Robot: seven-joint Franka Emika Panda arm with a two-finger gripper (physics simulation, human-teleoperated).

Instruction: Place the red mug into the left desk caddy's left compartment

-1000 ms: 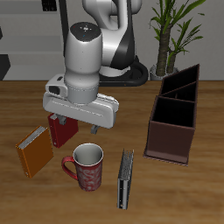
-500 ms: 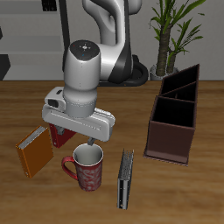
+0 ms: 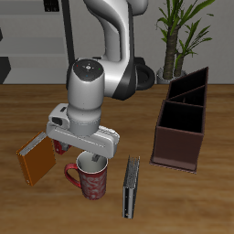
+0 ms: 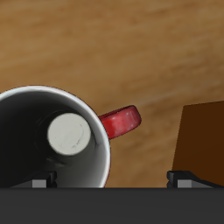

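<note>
The red mug [image 3: 89,176] stands upright on the wooden table near the front edge, white inside, with its loop handle [image 3: 71,174] pointing toward an orange-brown book. My gripper [image 3: 91,157] is open and hangs just above the mug's rim. In the wrist view the mug [image 4: 35,109] is seen from above, with its red handle [image 4: 120,122] sticking out; the gripper [image 4: 112,181] has one fingertip [image 4: 39,182] over the mug's rim and the other beside it. The left desk caddy [image 3: 174,146], a dark maroon open-top box with black dividers, stands apart at the table's side.
An orange-brown book [image 3: 37,157] leans beside the mug and also shows in the wrist view [image 4: 206,140]. A red book [image 3: 59,144] is mostly hidden behind the gripper. A black book [image 3: 131,187] lies between the mug and the caddy. A potted plant [image 3: 183,27] stands behind the table.
The arm has come down and toward the table's front edge, from above the red book to just over the mug's rim. The mug and the books have not moved.
</note>
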